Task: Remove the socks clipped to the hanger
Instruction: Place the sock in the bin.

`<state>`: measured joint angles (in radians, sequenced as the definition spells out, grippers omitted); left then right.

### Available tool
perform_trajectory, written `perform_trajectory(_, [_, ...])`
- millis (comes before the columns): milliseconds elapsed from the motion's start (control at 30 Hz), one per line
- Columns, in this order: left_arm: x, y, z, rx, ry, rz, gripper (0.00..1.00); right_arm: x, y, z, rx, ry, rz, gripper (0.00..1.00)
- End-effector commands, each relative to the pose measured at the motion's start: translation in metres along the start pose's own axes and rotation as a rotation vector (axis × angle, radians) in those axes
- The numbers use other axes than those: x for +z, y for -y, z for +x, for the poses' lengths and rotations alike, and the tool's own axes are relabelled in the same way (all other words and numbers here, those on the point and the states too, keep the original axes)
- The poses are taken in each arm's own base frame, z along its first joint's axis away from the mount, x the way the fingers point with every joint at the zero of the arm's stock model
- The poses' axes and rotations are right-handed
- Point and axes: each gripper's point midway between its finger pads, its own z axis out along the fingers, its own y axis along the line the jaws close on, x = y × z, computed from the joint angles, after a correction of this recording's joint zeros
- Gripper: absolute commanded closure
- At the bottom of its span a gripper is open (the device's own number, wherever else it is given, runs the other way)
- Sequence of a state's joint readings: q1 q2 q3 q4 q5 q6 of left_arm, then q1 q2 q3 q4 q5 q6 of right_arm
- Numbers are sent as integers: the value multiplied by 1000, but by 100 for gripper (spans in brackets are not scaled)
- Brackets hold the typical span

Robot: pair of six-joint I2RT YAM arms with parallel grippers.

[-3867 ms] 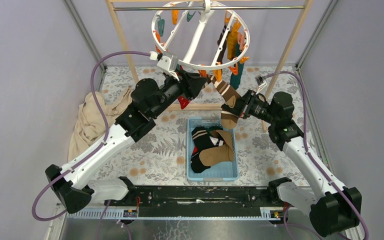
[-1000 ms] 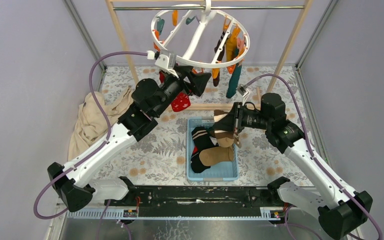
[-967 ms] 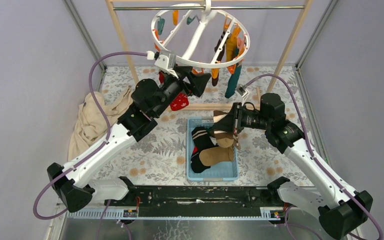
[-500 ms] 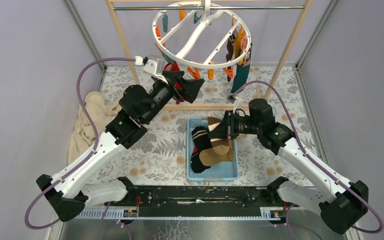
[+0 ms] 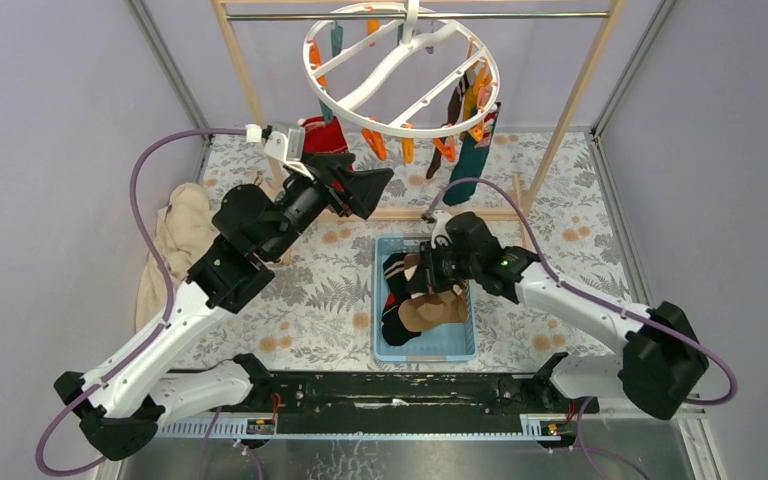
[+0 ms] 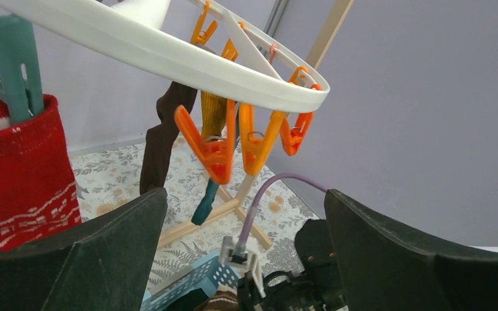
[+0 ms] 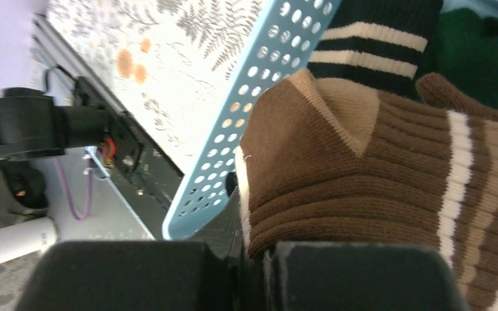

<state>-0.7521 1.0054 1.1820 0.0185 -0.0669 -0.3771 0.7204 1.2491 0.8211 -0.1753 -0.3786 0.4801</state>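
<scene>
Your right gripper (image 7: 259,265) is pinched shut on the soft brown striped sock (image 7: 376,181), low over the blue basket (image 7: 259,97). Your left gripper (image 6: 245,201) stands spread wide and empty, and just beside one finger the red patterned sock (image 6: 19,168) hangs from a teal clip (image 6: 13,65) on the white hanger (image 6: 168,61). That sock looks light and limp, so take its cuff right under the clip and expect the ring to swing.

red sock (image 6: 19,175): cut by left edge
hanger (image 5: 400,131) hook: cropped at top edge
right gripper (image 5: 425,282): fingertips buried under brown sock (image 7: 376,168)
basket (image 5: 380,335): far end hidden beneath right gripper
</scene>
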Motion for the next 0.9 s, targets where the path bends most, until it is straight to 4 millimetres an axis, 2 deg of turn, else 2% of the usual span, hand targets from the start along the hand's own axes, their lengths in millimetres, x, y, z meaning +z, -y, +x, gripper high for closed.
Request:
perform_trajectory(0, [-11, 2, -1, -14, 2, 4, 1, 16, 5, -6, -88, 25, 87, 100])
perform_trajectory(100, [-17, -2, 1, -11, -7, -15, 1, 27, 5, 6, -131, -25, 138, 99])
perform_trajectory(167, [-21, -4, 2, -9, -11, -24, 1, 29, 9, 11, -165, -58, 198, 94])
perform_trajectory(300, [-27, -7, 1, -10, -7, -37, 1, 23, 6, 17, -233, -106, 255, 70])
perform_trajectory(400, [-31, -8, -1, -9, -2, -44, 1, 11, -9, 13, -276, -96, 246, 49])
perform_trajectory(467, [-33, -9, -1, -7, 0, -49, 1, 0, -20, 7, -297, -81, 234, 40])
perform_trajectory(567, [-34, -11, -1, -4, 1, -57, 1, -21, -40, -10, -313, -27, 206, 37])
perform_trajectory(633, [-35, -11, -2, -3, 4, -59, 1, -34, -47, -19, -317, 9, 213, 37])
perform_trajectory(733, [-38, -13, -3, 0, 8, -68, 1, -46, -42, -36, -322, 77, 279, 39])
perform_trajectory(867, [-40, -16, -3, 1, 12, -80, 1, -34, -24, -40, -336, 80, 364, 42])
